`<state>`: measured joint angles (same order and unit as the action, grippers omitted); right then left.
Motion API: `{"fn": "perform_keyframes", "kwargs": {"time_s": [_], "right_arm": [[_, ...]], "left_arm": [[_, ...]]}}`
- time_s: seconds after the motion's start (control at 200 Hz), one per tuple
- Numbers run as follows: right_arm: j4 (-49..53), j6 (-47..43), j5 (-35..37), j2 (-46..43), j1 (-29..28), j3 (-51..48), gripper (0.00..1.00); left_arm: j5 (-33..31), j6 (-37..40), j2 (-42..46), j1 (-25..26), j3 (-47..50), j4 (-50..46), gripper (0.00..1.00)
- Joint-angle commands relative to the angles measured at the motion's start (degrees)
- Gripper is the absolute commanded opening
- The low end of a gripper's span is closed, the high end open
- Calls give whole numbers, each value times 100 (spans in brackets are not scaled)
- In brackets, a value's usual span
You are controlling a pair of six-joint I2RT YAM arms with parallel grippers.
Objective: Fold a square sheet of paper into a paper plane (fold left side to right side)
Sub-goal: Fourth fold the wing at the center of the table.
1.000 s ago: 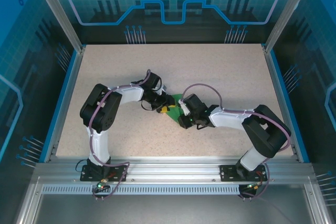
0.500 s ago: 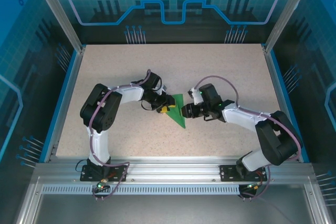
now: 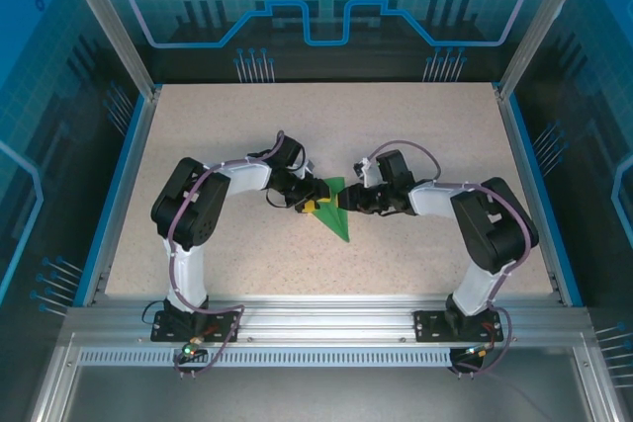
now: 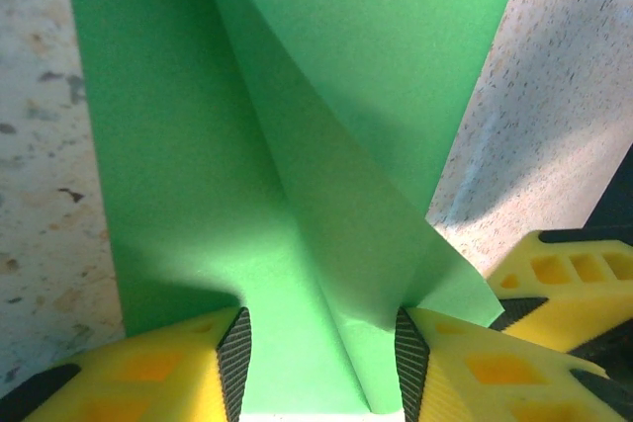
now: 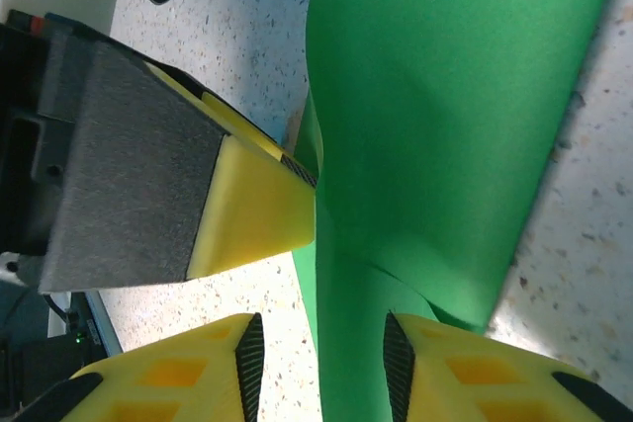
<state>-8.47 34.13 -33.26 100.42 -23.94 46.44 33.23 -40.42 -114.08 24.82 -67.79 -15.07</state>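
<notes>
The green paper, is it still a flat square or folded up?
Folded. The green paper is a narrow pointed shape seen from the top, and the left wrist view shows a flap curling up off the sheet between the left pincer fingers.
</notes>
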Motion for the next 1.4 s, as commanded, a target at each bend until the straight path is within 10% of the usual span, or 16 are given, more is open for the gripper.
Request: {"fn": "perform_keyframes", "kwargs": {"time_s": [0.0,0.67,1.396], "right_arm": [[-226,138,-254,196,-10,199,38],[37,-18,-105,383,-58,286,6],[696,-213,667,442,-14,356,5]], "left_arm": [[-159,95,-281,73,-59,-216,46],[-177,105,-282,91,-69,-240,46],[-208,140,-237,89,-41,-282,48]]}}
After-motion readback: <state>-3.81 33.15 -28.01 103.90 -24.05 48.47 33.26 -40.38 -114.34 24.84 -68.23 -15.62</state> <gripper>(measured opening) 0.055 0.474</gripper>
